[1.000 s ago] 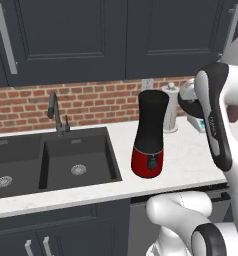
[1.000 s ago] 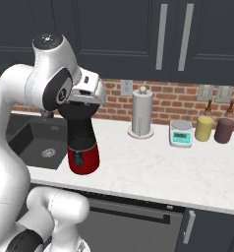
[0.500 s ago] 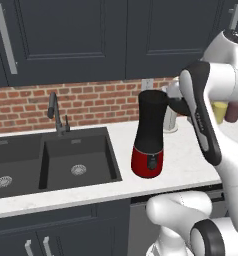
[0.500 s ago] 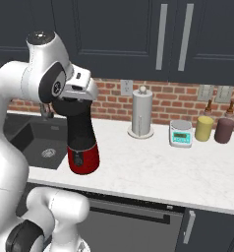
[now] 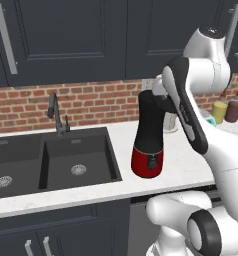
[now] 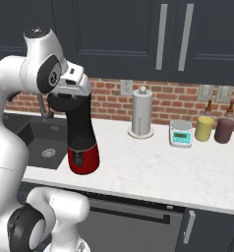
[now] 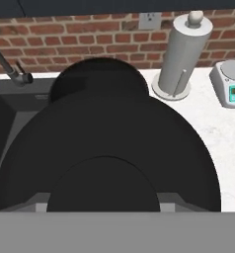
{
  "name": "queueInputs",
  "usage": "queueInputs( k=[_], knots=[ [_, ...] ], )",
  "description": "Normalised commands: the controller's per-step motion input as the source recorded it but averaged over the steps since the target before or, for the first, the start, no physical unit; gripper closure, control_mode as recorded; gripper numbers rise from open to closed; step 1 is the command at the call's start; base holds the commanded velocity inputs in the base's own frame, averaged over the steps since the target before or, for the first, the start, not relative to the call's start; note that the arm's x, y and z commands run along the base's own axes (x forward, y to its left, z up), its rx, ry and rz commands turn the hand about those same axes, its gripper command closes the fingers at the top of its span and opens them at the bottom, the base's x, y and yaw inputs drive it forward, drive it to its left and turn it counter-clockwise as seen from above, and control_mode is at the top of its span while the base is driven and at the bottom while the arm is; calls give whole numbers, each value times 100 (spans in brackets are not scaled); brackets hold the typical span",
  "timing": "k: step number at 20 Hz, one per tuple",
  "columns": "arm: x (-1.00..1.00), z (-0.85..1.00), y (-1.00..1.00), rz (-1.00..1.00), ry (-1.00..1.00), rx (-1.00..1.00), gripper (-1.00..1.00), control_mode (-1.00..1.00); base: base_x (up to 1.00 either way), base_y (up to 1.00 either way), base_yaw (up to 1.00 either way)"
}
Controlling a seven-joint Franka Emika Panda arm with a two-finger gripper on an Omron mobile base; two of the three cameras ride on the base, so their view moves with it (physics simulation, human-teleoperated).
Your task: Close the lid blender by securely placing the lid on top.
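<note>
Directly beneath the gripper (image 6: 65,98), the lid (image 7: 107,163) sits at the near side of the blender's top, not yet aligned for seating; gripper closure cannot be determined.

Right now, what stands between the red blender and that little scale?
In the right base view, the paper-towel roll stands on the counter between the blender and the scale.

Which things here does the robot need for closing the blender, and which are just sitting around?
For the job:
- blender, on the counter beside the sink
- lid, the big black disc close below the camera
- tool, right at the blender's top

Just sitting around:
- paper-towel roll
- kitchen scale
- yellow jar
- dark jar
- sink
- faucet
</note>
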Motion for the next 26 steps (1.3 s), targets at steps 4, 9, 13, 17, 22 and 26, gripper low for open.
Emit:
queueInputs(
  k=[4, 9, 13, 17, 22, 26],
  knots=[
    [28, -6, 12, 0, 5, 0, 100, -100, 0, 0, 0],
    [28, -12, 1, 0, 5, 0, 100, -100, 0, 0, 0],
    [25, -18, 0, 0, 4, 0, 100, -100, 0, 0, 0],
    [28, -18, 0, 0, 4, 0, 100, -100, 0, 0, 0],
    [24, -12, 0, 0, 1, 0, 100, -100, 0, 0, 0],
    [26, -7, 0, 0, 0, 0, 100, -100, 0, 0, 0]
  ],
)
